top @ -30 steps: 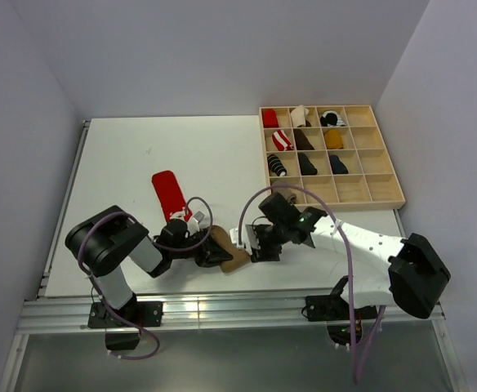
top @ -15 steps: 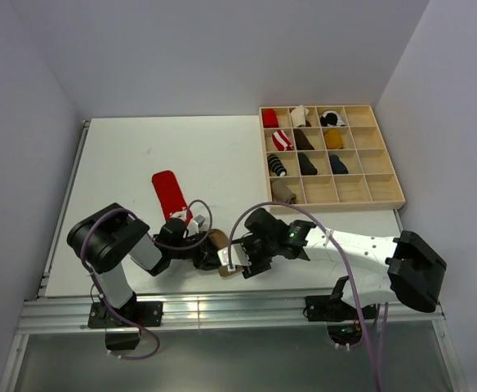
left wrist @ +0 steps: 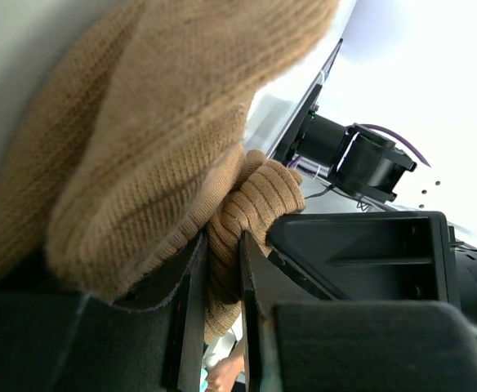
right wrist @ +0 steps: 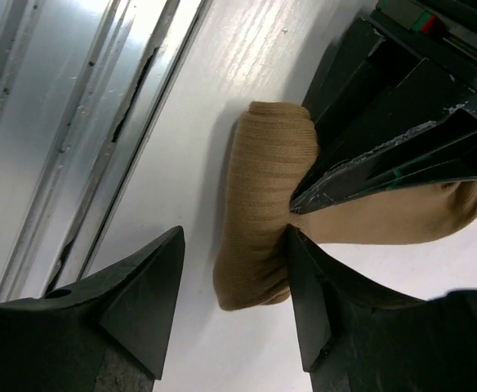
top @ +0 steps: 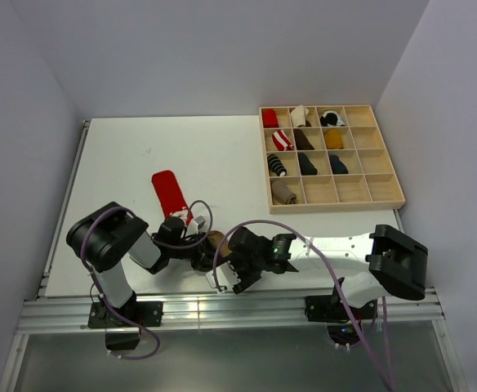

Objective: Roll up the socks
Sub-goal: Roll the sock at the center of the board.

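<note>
The tan-brown socks (right wrist: 263,212) lie partly rolled on the white table near its front edge; they also show in the left wrist view (left wrist: 140,155) and as a small patch in the top view (top: 216,238). My left gripper (left wrist: 222,278) is shut on the ribbed end of the tan-brown socks; in the top view it sits at the roll (top: 206,251). My right gripper (right wrist: 234,269) is open, its jaws on either side of the rolled end, one finger touching the fabric; it also shows in the top view (top: 230,276). The red socks (top: 170,194) lie flat, behind the left gripper.
A wooden tray (top: 383,193) of square compartments stands at the back right and holds several sock bundles: red, striped, black, mustard, tan. The table's front edge and the metal rail (right wrist: 67,122) run close beside my right gripper.
My right gripper has moved left and toward the front edge, from beside the tan-brown socks to around their rolled end. The left gripper has stayed on the socks.
</note>
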Robot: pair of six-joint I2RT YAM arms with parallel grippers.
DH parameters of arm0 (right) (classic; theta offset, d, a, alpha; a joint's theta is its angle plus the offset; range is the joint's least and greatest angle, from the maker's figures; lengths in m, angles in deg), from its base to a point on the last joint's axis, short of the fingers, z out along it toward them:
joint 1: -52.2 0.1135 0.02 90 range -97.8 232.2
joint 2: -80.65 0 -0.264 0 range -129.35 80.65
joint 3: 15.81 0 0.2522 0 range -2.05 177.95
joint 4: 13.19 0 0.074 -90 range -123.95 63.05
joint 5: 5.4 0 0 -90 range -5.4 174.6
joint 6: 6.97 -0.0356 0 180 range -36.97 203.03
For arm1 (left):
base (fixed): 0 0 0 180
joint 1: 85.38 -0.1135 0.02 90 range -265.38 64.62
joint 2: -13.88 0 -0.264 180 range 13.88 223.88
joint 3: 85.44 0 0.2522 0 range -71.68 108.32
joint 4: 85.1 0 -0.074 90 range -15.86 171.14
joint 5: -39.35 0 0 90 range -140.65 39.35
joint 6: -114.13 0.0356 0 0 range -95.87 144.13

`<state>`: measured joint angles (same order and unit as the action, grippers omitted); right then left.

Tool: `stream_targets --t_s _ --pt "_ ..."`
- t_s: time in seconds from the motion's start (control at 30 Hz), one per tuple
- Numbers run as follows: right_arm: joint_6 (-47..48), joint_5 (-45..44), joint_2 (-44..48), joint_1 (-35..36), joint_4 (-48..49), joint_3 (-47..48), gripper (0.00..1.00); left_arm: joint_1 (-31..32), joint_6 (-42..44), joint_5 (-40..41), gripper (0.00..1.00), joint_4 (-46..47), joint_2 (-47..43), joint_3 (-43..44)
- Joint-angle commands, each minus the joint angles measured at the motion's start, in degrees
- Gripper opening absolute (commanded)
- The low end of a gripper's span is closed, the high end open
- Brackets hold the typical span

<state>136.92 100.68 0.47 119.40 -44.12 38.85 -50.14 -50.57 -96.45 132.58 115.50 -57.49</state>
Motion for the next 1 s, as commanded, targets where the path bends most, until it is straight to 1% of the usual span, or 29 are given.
stream_targets --t_s 0.0,0.07,0.17,0.37,0.43,0.47,0.5,0.53,0.6,0.63,0.7,0.73,0.8,0.83,0.97 --pt "0.0 -3.2 -1.6 0.8 3.9 0.1 0.59 -0.3 3.3 3.1 0.0 -14.4 3.6 -1.2" --pt "0.0 -3.8 -2.7 0.8 4.9 0.1 0.59 -0.4 3.8 2.7 0.0 -15.2 3.5 -0.8" --pt "0.1 -4.2 -4.2 0.9 4.8 0.8 0.56 -0.4 4.4 2.5 0.0 -15.8 3.1 -0.7" --pt "0.1 -4.5 -7.5 0.8 2.5 2.8 0.4 -0.5 5.7 2.2 0.0 -18.4 0.7 -0.1" --pt "0.3 -4.6 -8.3 0.8 1.9 3.1 0.37 -0.5 6.5 2.7 0.0 -20.5 -0.5 0.4" --pt "0.4 -4.7 -9.0 0.8 1.2 3.3 0.37 -0.5 7.2 3.6 0.03 -21.7 -1.2 1.2" --pt "0.5 -4.9 -9.3 0.8 0.7 3.7 0.34 -0.5 8.6 4.1 0.06 -25.3 -3.0 1.7" --pt "0.4 -5.0 -9.6 0.8 -0.1 3.9 0.33 -0.6 9.5 4.7 0.1 -27.3 -4.0 2.4" --pt "0.3 -5.4 -10.8 0.8 -1.1 4.6 0.32 -0.7 12.5 6.5 0.14 -31.7 -7.2 4.9" --pt "0.2 -5.4 -11.1 0.8 -2.1 4.9 0.31 -0.8 13.5 7.3 0.2 -36.3 -8.3 6.7" --pt "0.0 -5.6 -12.3 0.8 -3.0 5.8 0.29 -1.0 16.6 9.6 0.25 -40.5 -10.7 8.7" --pt "0.0 -5.6 -12.8 0.9 -3.7 5.9 0.29 -1.4 17.5 10.5 0.28 -44.3 -11.4 10.4" --pt "-0.3 -5.5 -13.2 0.8 -4.3 6.5 0.27 -1.8 19.6 12.5 0.32 -46.9 -13.3 11.6" --pt "-0.4 -5.3 -13.7 0.9 -5.1 6.6 0.27 -2.5 20.2 12.8 0.36 -48.2 -13.8 12.2" --pt "-0.8 -4.8 -15.4 0.7 -7.7 8.5 0.25 -4.3 23.2 15.5 0.42 -51.3 -16.6 14.2"
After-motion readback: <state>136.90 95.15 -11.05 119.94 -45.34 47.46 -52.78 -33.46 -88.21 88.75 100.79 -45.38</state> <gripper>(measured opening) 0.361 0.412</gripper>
